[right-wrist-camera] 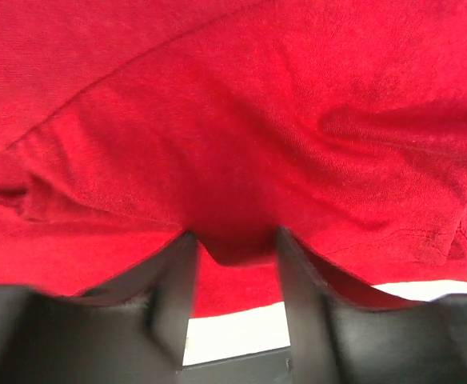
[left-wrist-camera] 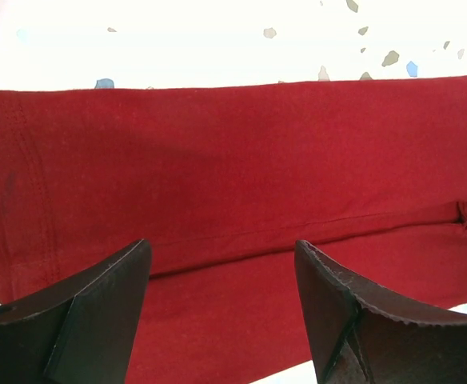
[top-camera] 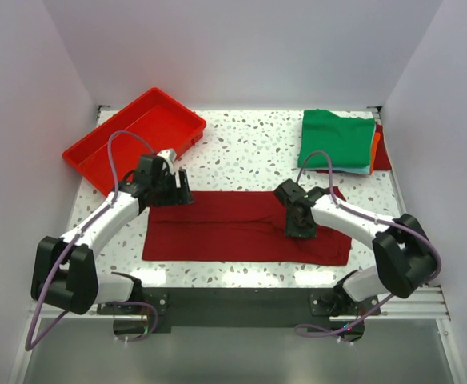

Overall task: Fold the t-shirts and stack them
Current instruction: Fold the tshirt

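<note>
The maroon t-shirt point(top-camera: 241, 228) lies folded into a long strip across the middle of the table. My left gripper point(top-camera: 175, 190) hovers over its far left corner. In the left wrist view the gripper point(left-wrist-camera: 221, 268) is open and empty above the shirt point(left-wrist-camera: 241, 160). My right gripper point(top-camera: 300, 226) is on the shirt's right part. In the right wrist view the gripper point(right-wrist-camera: 233, 240) is closing on a bunched fold of the shirt point(right-wrist-camera: 241, 120). A folded bright green t-shirt point(top-camera: 337, 138) tops a stack at the back right, with an orange edge point(top-camera: 375, 149) and a red edge point(top-camera: 385, 152) beneath.
A bright red plastic tray point(top-camera: 97, 152) stands at the back left, just beyond my left gripper. White walls close in the speckled table point(top-camera: 249, 152) on three sides. The arm bases sit on the dark rail at the near edge.
</note>
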`<action>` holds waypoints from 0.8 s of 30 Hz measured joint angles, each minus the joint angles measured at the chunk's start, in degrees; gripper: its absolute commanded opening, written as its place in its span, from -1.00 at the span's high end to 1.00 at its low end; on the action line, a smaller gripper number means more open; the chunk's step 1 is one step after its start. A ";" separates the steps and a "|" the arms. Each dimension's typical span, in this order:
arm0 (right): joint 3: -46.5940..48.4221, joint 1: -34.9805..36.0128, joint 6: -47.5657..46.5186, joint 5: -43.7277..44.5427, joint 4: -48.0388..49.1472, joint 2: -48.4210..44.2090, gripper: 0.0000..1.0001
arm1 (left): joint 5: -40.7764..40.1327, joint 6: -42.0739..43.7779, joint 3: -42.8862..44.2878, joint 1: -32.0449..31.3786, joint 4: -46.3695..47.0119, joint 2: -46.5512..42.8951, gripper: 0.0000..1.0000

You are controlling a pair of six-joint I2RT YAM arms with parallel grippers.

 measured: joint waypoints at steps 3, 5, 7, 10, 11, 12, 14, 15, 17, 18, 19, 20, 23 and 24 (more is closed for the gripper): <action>0.11 0.00 0.04 0.26 -0.20 1.70 0.36 | -0.02 0.07 -0.13 0.00 -0.15 0.00 -0.55; 0.42 0.00 -0.11 0.63 -0.70 1.90 0.48 | -0.04 0.13 -0.15 0.00 -0.15 0.00 -0.55; 1.66 0.00 -0.15 2.08 -2.25 1.84 0.51 | -0.22 0.15 -0.15 0.00 -0.15 0.00 -0.56; 4.50 0.00 -0.46 5.27 -5.09 1.05 0.39 | -0.50 0.20 -0.59 0.00 0.07 0.00 -0.56; 5.51 -0.07 -0.74 6.58 -6.16 0.50 0.28 | -0.55 0.20 -0.96 0.00 0.11 0.00 -0.57; 6.54 -0.22 -1.05 7.82 -7.30 -0.17 0.05 | -0.59 0.20 -1.42 0.00 0.09 0.00 -0.57; 8.28 -0.59 -1.81 9.90 -8.98 -1.33 -0.15 | -0.63 0.20 -2.43 0.00 0.11 0.00 -0.57; 9.29 -0.85 -2.10 10.99 -9.90 -1.84 -0.25 | -0.66 0.20 -2.91 0.00 0.15 0.00 -0.57; 11.10 -1.22 -2.82 12.63 -11.43 -2.49 -0.26 | -0.66 0.22 -3.56 0.00 0.17 0.07 -0.57; 12.00 -1.29 -3.10 13.18 -12.07 -2.64 -0.18 | -0.66 0.24 -3.82 0.00 0.20 0.11 -0.57; 12.83 -1.36 -3.56 13.40 -12.46 -2.71 -0.10 | -0.66 0.42 -3.98 0.00 0.15 0.17 -0.57; 13.49 -1.33 -4.17 13.16 -12.50 -2.80 -0.04 | -0.66 0.52 -4.02 0.00 0.20 0.22 -0.57; 13.81 -1.03 -6.25 9.20 -10.82 -4.28 0.08 | -0.63 0.94 -4.20 0.00 0.61 0.24 -0.57; 13.70 -0.81 -7.13 7.06 -9.77 -5.05 0.12 | -0.63 1.01 -4.33 0.00 0.68 0.24 -0.57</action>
